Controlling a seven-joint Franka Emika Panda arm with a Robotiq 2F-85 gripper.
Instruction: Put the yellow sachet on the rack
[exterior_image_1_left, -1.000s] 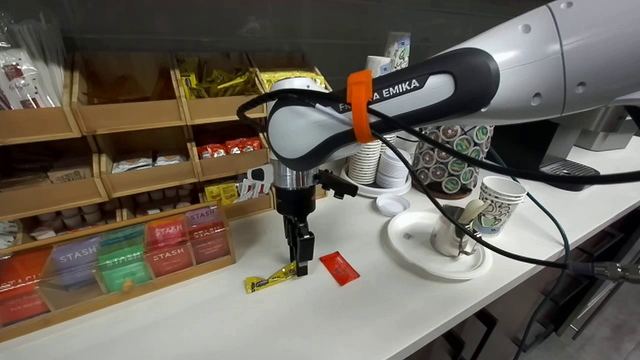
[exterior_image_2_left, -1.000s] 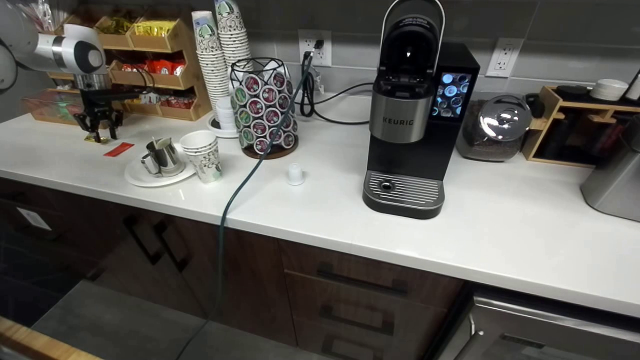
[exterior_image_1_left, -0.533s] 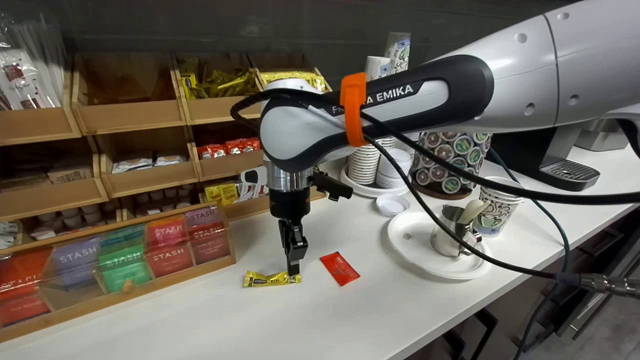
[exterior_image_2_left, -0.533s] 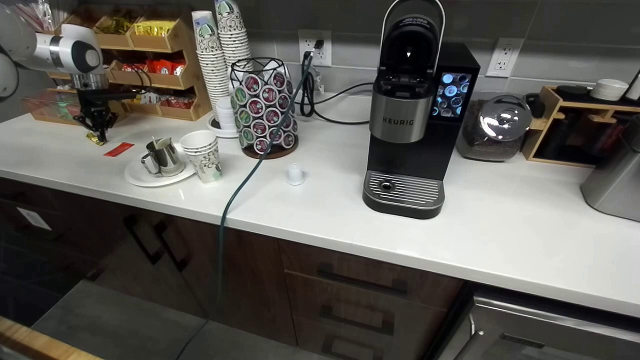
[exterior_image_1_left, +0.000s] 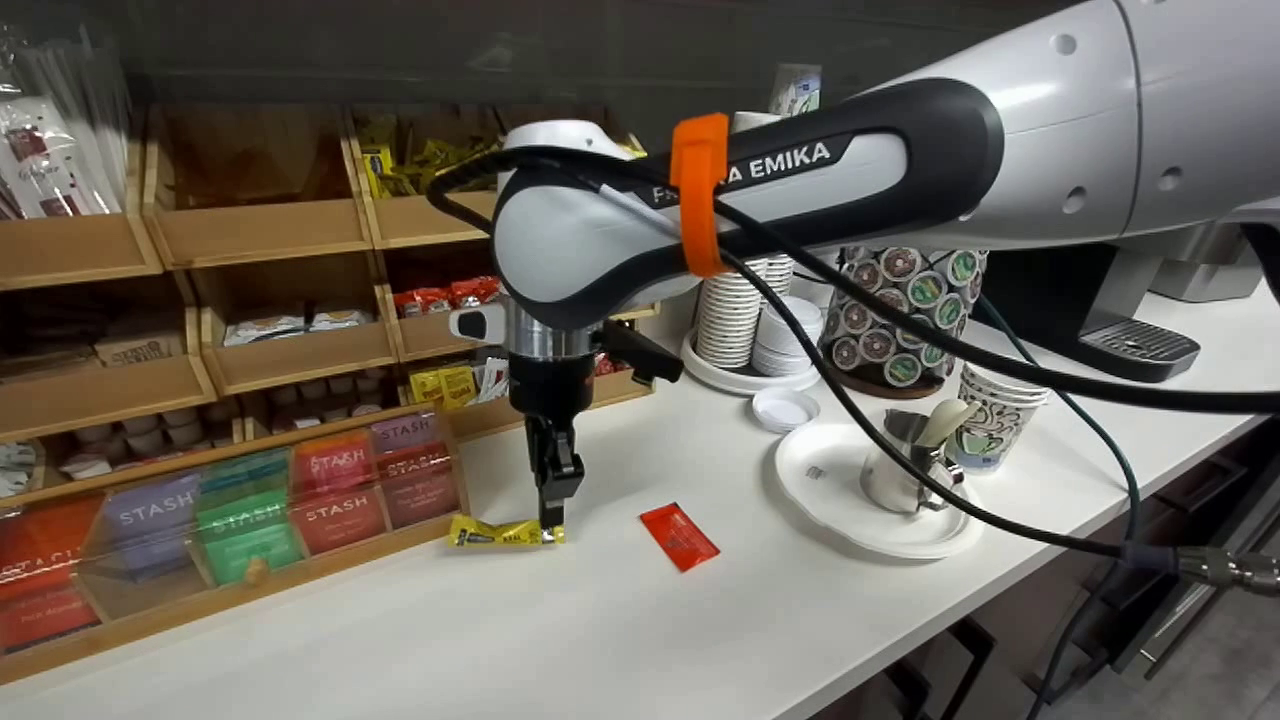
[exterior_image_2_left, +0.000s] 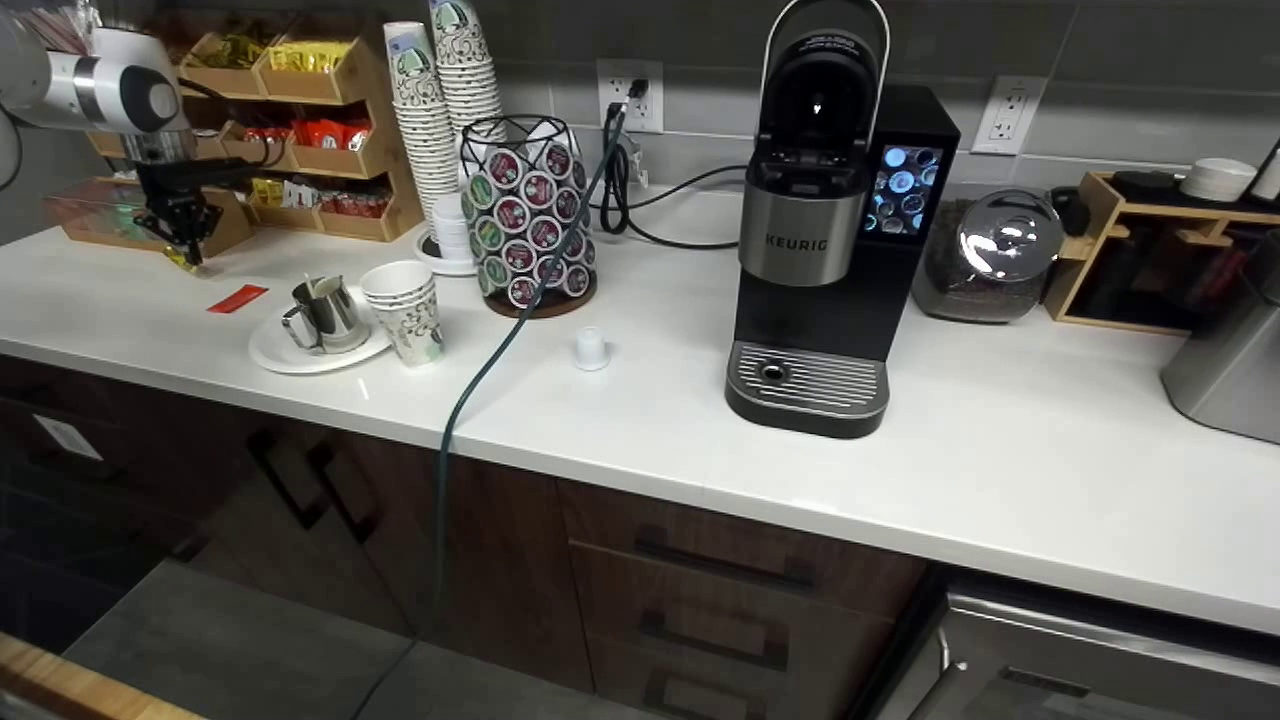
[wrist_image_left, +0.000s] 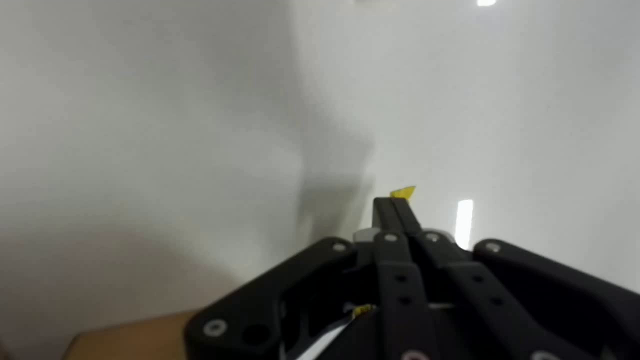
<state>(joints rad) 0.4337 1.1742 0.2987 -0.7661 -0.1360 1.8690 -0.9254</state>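
Yellow sachet (exterior_image_1_left: 490, 533) pinched by its right end, claw (wrist_image_left: 392, 201) closed on it. Long axis runs left from claw, toward the tea box (exterior_image_1_left: 365, 549); rack (exterior_image_1_left: 265, 237) is far-left. Lifted off surface (exterior_image_1_left: 620, 630) or not: can't tell. Readable: "STASH" on tea packets (exterior_image_1_left: 338, 510), "EMIKA" on arm (exterior_image_1_left: 590, 245), "KEURIG" on coffee machine (exterior_image_2_left: 797, 225). Sachet print too small.

A white counter (exterior_image_2_left: 650, 435) (rather glossy) tops dark cabinets (exterior_image_2_left: 515, 560).

There is one gripper (wrist_image_left: 391, 201), one tiered rack (exterior_image_1_left: 262, 236), one yellow sachet (exterior_image_1_left: 500, 533) and one red sachet (exterior_image_1_left: 680, 537) outside it, one pod carousel (exterior_image_2_left: 543, 233), one coffee machine (exterior_image_2_left: 803, 250), one metal pitcher (exterior_image_2_left: 337, 320), two tall cup stacks (exterior_image_2_left: 423, 140) and two wall outlets (exterior_image_2_left: 1007, 115).
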